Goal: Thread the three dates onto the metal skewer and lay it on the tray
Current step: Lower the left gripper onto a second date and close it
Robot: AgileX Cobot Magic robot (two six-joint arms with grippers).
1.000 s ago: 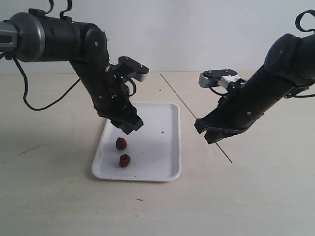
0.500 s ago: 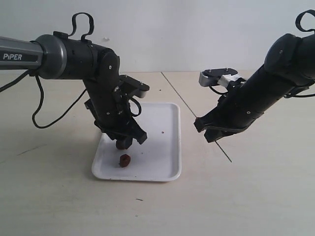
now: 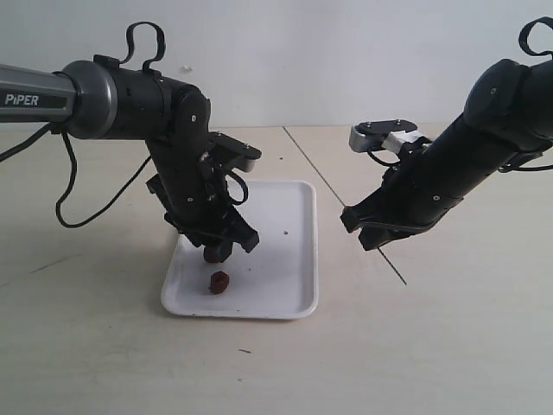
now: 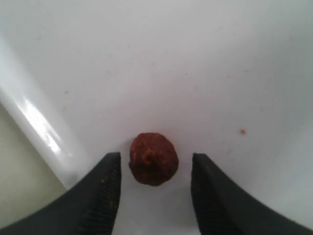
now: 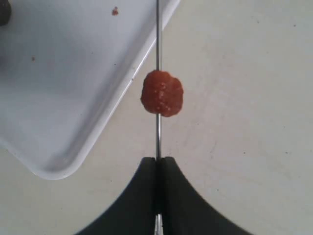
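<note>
The white tray (image 3: 276,285) lies in the middle of the table. One dark red date (image 3: 219,282) rests near its front edge. A second date (image 4: 153,158) sits on the tray floor between the fingers of my left gripper (image 4: 155,165), which is open and not touching it. In the exterior view that gripper (image 3: 221,249) is down on the tray, partly hiding this date (image 3: 212,254). My right gripper (image 5: 158,159) is shut on the metal skewer (image 5: 158,39), with a third date (image 5: 162,93) threaded on it. It hangs (image 3: 371,240) right of the tray.
The tray's rim (image 4: 34,117) runs close beside the left fingers. A red crumb (image 5: 115,11) lies on the tray (image 5: 73,73). The skewer shows as a thin dark line (image 3: 302,157) on both sides of the right gripper. A cable (image 3: 78,186) trails from the left arm.
The left arm has swung round and come down over the further date on the tray, then held still for the last half second. The right arm has not moved.
</note>
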